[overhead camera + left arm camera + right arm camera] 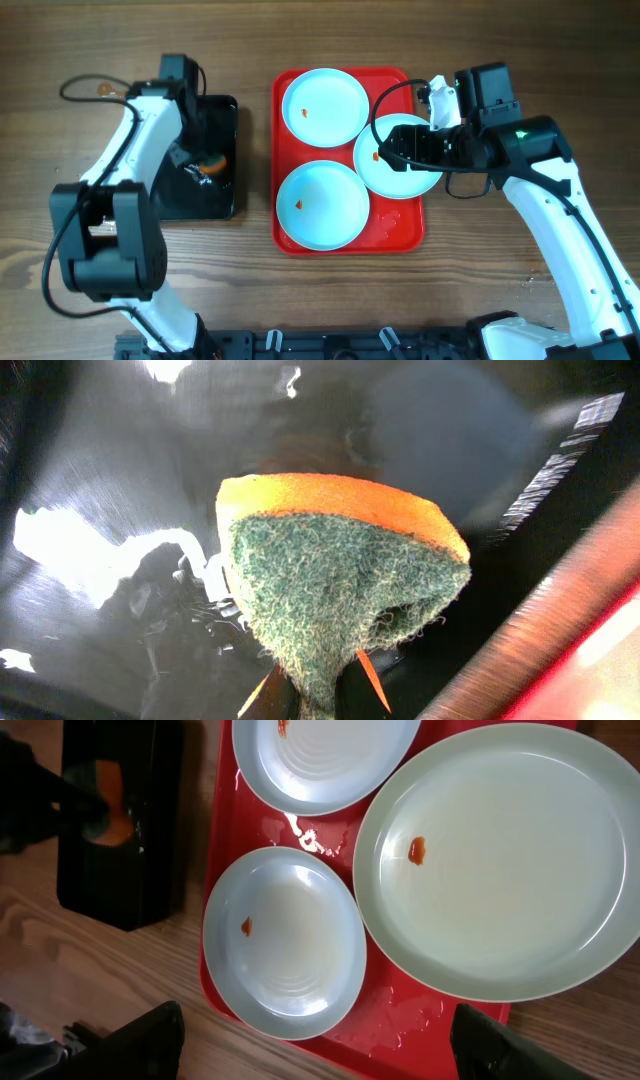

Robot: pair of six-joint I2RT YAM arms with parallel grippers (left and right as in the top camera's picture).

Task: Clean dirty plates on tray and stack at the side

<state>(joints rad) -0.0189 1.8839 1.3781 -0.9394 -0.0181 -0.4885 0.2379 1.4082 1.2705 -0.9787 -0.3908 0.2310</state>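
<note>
Plates (322, 205), three round pale-blue shallow ones each with a small orange-red spot, lie on the large red rectangular plastic tray (284, 235): one nearest you, one to the right overlapping the rim, one farthest. Your right gripper (386, 150) hangs over the right-hand plate (400, 178), jaws wide and empty, while your left gripper (204, 168) is clamped on an orange sponge with a green scouring face (340, 590) over the small black rectangular tray (218, 200) beside it.
</note>
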